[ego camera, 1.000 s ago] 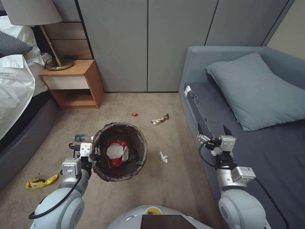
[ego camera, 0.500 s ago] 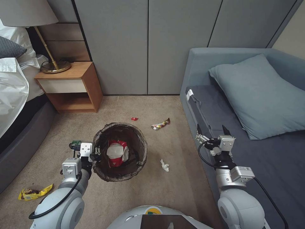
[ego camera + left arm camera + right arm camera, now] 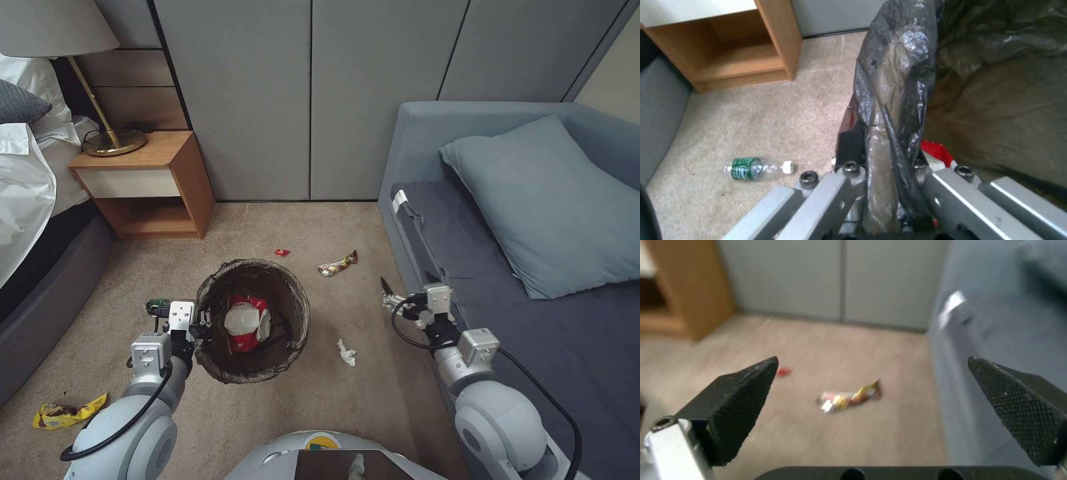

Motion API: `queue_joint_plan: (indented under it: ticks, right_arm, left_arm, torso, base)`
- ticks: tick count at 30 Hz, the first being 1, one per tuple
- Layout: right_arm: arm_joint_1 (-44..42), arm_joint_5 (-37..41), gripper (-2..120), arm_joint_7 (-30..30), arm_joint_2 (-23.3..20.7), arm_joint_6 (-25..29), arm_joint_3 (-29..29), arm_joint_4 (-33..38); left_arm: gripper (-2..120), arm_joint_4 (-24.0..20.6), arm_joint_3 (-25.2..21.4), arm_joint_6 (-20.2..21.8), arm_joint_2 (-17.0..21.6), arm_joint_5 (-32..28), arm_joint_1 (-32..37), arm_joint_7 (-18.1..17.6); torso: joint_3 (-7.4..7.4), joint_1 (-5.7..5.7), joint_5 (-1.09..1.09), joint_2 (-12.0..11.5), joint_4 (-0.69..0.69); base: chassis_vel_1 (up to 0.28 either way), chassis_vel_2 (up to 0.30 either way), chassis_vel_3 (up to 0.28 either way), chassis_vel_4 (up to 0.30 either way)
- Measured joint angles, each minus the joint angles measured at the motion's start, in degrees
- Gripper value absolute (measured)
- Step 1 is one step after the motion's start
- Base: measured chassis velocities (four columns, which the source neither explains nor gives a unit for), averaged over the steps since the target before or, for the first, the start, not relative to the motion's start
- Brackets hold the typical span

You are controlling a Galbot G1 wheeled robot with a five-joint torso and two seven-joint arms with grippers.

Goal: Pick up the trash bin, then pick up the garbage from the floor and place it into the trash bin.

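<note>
**A:** So where's everything sitting? Lower middle of the head view is the trash bin (image 3: 253,320), dark bag liner (image 3: 893,110) pulled over the rim, and a red-and-white snack packet (image 3: 244,323) already lying inside it.

**B:** Yep, and the left claw (image 3: 200,325) is clamped tight on the bin's rim at its left side. The left wrist view shows the fingers pinching the crinkled liner between them.

**A:** Right claw (image 3: 413,293)?

**B:** Wide open, holding nothing. It's right of centre in the head view, over the front edge of the grey sofa (image 3: 533,320) where it meets the carpet. In the right wrist view the two black fingertips (image 3: 738,400) are spread far apart, with a colourful foil wrapper (image 3: 849,398) lying on the carpet between them, farther off.

**A:** Same wrapper (image 3: 337,263) that's just up and right of the bin in the head view?

**B:** Looks like it. There's also a tiny red scrap (image 3: 282,252) above the bin, a crumpled white tissue (image 3: 345,353) to the bin's lower right, and a yellow wrapper (image 3: 67,413) way down at lower left.

**A:** And the green-labelled bottle (image 3: 756,167)?

**B:** On its side on the carpet just left of the bin, near the left claw. The wooden nightstand (image 3: 150,183) with the brass lamp (image 3: 107,127) is at upper left.
</note>
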Motion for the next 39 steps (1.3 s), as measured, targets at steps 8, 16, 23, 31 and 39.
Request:
queue_joint_plan:
  ticks: [8,16,23,31,39]
  right_arm:
    - [7.22,9.02,100,0.18,-7.83,-5.98,-4.99,-2.98]
    - [10.44,20.91,100,-0.61,-13.49,-14.53,-9.24,-4.92]
    - [15.09,25.94,100,-0.59,-12.16,-18.00,-12.56,-10.17]
    - [21.11,31.17,100,4.49,-9.96,-21.28,-18.70,-17.50]
    - [29.09,34.23,100,17.11,-6.10,-22.61,-27.85,-25.54]
  left_arm:
    - [3,0.00,-0.01,0.12,0.19,-0.17,0.65,-0.02]
    - [3,0.00,0.22,0.35,-0.01,-0.64,0.53,-0.12]
    - [3,0.00,0.86,0.44,-0.63,-0.46,0.35,-0.13]
    - [3,0.00,1.12,0.43,-1.26,-0.15,0.40,-0.32]
    - [3,0.00,1.31,0.42,-1.72,0.23,0.51,-0.28]
  torso:
    - [0.00,0.00,0.01,0.00,0.00]
    - [0.00,0.00,-0.01,0.00,-0.03]
    - [0.00,0.00,0.00,0.00,-0.01]
    - [0.00,0.00,-0.01,0.00,-0.01]
    - [0.00,0.00,0.00,0.00,-0.01]
  base:
    - [0.000,0.000,0.000,0.000]
    - [0.000,0.000,0.000,0.000]
    - [0.000,0.000,0.000,0.000]
    - [0.000,0.000,0.000,0.000]
    - [0.000,0.000,0.000,0.000]
